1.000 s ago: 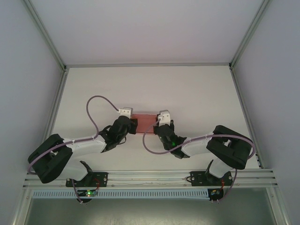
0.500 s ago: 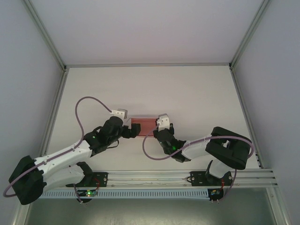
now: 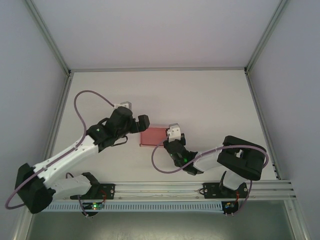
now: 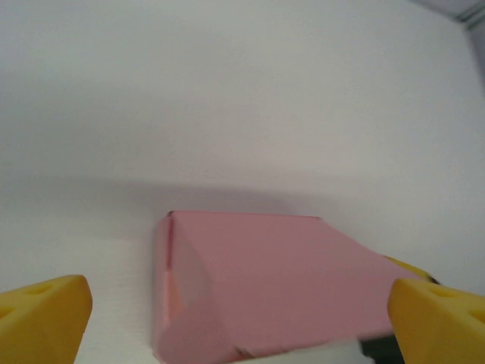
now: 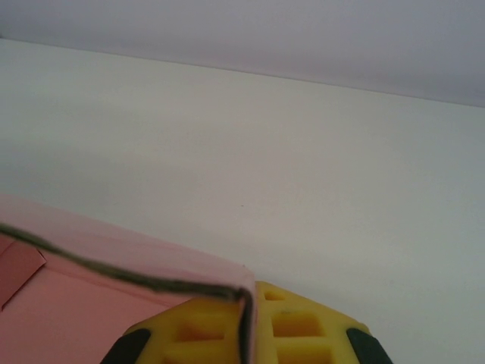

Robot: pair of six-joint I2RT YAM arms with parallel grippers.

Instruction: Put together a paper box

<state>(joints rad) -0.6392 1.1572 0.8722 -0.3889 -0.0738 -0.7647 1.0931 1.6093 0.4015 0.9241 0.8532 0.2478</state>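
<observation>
Nearest the table's (image 3: 215, 100) near edge: right pincer (image 3: 172, 135), shut tight on the right-hand wall of the box (image 3: 152, 136), card edge pinched between yellow pads (image 5: 318, 303). Just beyond, about mid-table: the box itself, pink, walls up and top still open, so judged mostly folded. Probably left to do: tucking or pressing the last flaps. Impossible to tell whether any tab is locked. Farther, just beside the box's far left corner: left pincer (image 3: 143, 121), spread wide, holding nothing. No brand, label or writing readable anywhere.
</observation>
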